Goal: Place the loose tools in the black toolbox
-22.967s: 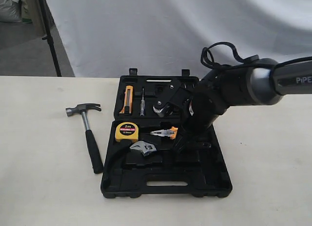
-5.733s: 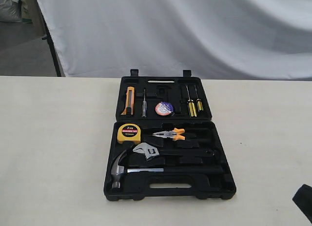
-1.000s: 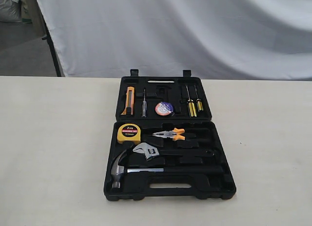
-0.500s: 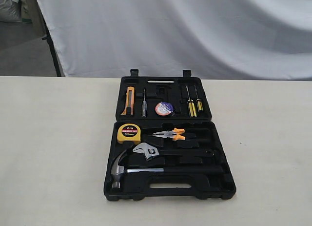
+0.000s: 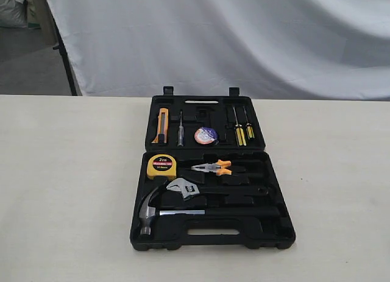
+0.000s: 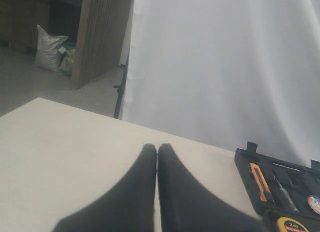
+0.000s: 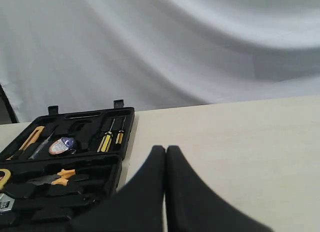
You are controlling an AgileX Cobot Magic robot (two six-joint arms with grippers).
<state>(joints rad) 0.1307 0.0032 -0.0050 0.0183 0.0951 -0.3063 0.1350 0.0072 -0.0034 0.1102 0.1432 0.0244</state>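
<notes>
The black toolbox (image 5: 281, 236) lies open on the counter (image 5: 67, 190), with hammer (image 5: 148, 210), wrench (image 5: 181, 187), pliers (image 5: 210, 167) and tape measure (image 5: 161, 165) seated in its recesses; we see no tool outside it. Our left claw (image 6: 157, 148) and right claw (image 7: 166, 149) sit pinched together, empty.

Black toolbox (image 5: 210, 232) open flat, tools seated
</notes>
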